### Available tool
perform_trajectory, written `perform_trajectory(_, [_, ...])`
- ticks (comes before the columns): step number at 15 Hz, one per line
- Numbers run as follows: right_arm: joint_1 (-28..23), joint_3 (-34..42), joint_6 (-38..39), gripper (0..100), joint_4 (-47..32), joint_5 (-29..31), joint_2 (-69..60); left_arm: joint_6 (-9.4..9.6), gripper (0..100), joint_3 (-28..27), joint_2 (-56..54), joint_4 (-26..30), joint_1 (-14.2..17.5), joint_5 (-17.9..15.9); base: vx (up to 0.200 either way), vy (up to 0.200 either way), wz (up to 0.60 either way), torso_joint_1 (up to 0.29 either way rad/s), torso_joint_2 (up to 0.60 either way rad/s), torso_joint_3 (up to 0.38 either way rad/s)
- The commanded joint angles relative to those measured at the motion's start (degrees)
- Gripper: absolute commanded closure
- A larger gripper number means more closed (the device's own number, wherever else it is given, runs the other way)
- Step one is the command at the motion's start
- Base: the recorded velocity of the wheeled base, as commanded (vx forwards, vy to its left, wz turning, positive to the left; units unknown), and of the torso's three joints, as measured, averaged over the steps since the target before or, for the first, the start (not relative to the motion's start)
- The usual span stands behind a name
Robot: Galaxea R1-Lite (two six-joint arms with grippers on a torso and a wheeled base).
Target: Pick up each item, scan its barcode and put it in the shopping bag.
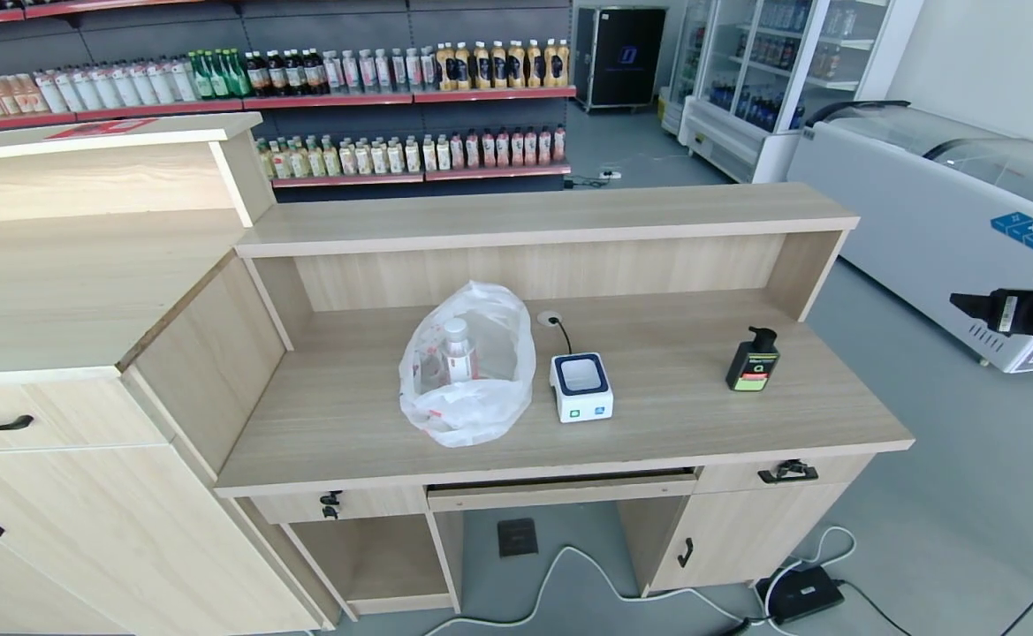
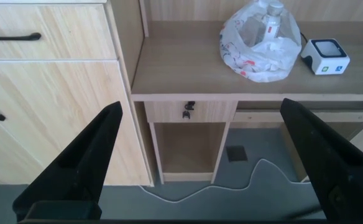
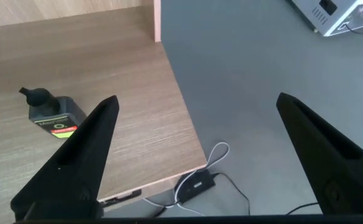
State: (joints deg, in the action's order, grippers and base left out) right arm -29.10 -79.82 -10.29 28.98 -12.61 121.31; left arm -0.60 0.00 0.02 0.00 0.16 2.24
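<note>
A black pump bottle (image 1: 753,359) with a green and red label stands at the right of the wooden counter (image 1: 657,415). A white barcode scanner (image 1: 581,387) sits mid-counter. Left of it lies a translucent shopping bag (image 1: 467,371) holding a clear bottle (image 1: 456,349) with a white cap. My right gripper (image 1: 976,306) hangs off the counter's right end, above the floor; it is open and empty, with the pump bottle (image 3: 51,115) off to one side of the right gripper (image 3: 197,98). My left gripper (image 2: 200,106) is open and empty, high in front of the counter's left part, with the bag (image 2: 259,46) and scanner (image 2: 326,56) beyond.
A raised ledge (image 1: 543,216) runs along the counter's back, with side walls at both ends. A taller cabinet (image 1: 83,291) adjoins on the left. A chest freezer (image 1: 931,203) stands at the right. Cables and a power strip (image 1: 803,592) lie on the floor.
</note>
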Motion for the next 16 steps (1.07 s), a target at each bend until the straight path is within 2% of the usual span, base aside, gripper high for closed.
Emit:
perform_trajectory(1, [0.7,-3.2,0.0,0,-0.5,-0.3,5.3,-0.02,0,0.0,0.0,0.0,0.0,0.0,0.000,0.000,0.00,0.000,0.00,0.000])
perform_trajectory(3, [0.7,-2.4,-0.1,0,-0.2,-2.1,6.4,-0.02,0,0.0,0.0,0.0,-0.1,0.0,0.000,0.000,0.00,0.000,0.00,0.000])
perform_trajectory(7, [0.0,-2.8,-7.6,0,0.0,-5.6,9.6,-0.02,0,0.0,0.0,0.0,0.0,0.0,0.000,0.000,0.00,0.000,0.00,0.000])
perform_trajectory(16, [2.9,-10.6,-7.6,0,0.0,-8.3,17.7,-0.02,0,0.0,0.0,0.0,0.0,0.0,0.000,0.000,0.00,0.000,0.00,0.000])
